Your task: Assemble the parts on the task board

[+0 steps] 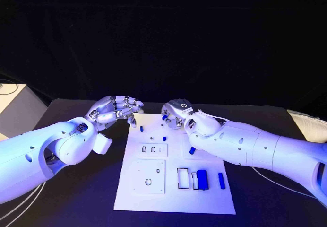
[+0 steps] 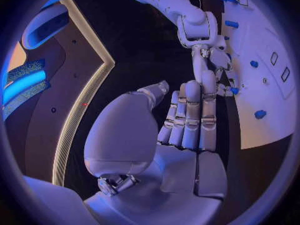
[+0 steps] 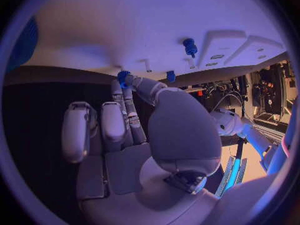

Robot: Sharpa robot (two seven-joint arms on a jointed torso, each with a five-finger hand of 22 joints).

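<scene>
The white task board [image 1: 174, 198] lies in the middle of the black table. My right hand [image 1: 178, 112] hovers over the board's far edge. In the right wrist view its thumb and a finger pinch a small blue part [image 3: 124, 77] just above the board [image 3: 125, 30]. My left hand [image 1: 116, 109] sits at the board's far left corner, a short gap from the right hand. Its fingers [image 2: 190, 110] lie curled together with nothing seen in them. The right hand [image 2: 209, 55] reaches in close to their tips.
Small blue parts stand on the board's far half [image 1: 141, 128] [image 1: 164, 138] [image 1: 192, 150]. A larger blue block [image 1: 202, 178] and a blue bar [image 1: 221, 180] lie near the right edge. A raised white plate [image 1: 149, 176] lies at the near left. A pale box [image 1: 13, 101] stands far left.
</scene>
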